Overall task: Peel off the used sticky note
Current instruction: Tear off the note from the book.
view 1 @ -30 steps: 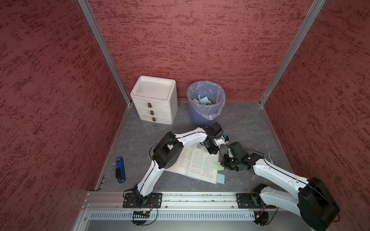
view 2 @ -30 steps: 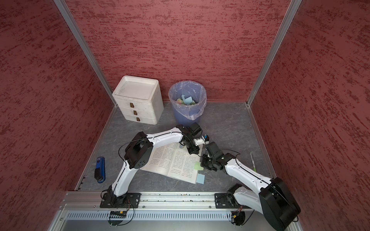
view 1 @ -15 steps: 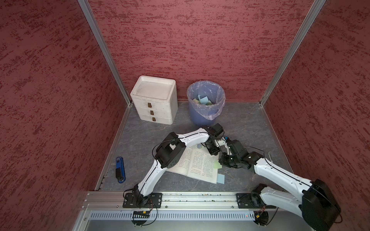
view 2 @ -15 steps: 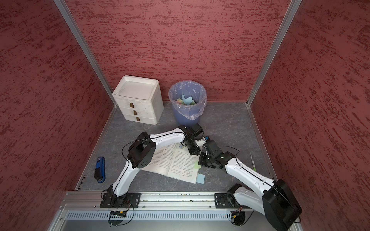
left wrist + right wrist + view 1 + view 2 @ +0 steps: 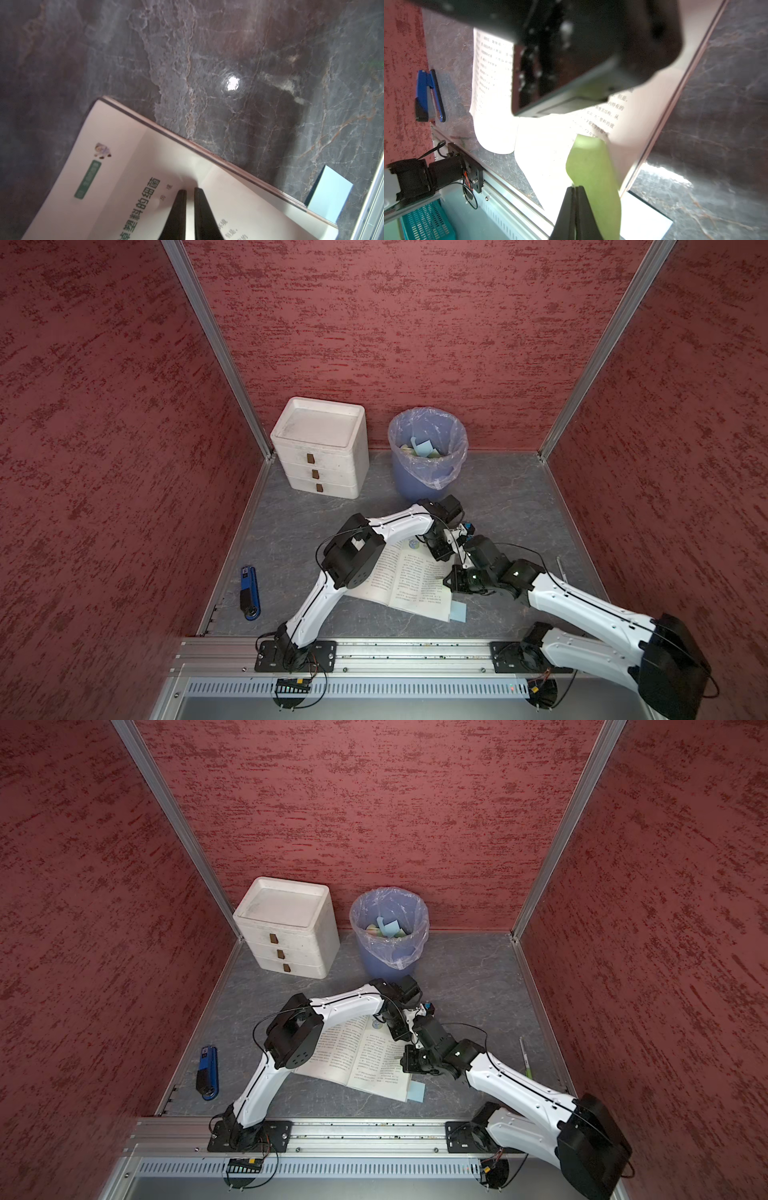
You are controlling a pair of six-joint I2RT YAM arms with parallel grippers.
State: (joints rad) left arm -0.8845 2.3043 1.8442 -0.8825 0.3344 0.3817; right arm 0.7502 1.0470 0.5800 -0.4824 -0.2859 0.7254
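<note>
Right hand (image 5: 574, 187) on green note (image 5: 593, 172), wrist-view

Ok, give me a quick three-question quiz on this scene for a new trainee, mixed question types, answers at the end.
1. True or false: the right gripper is shut on the green sticky note.
2. What do the left gripper tips rest on? A) the bin B) a page of the open book C) the stapler
3. Fill in: the second sticky note, lying at the book's corner nearest the rail, is light ___.
Key: 1 true. 2 B. 3 blue.
</note>
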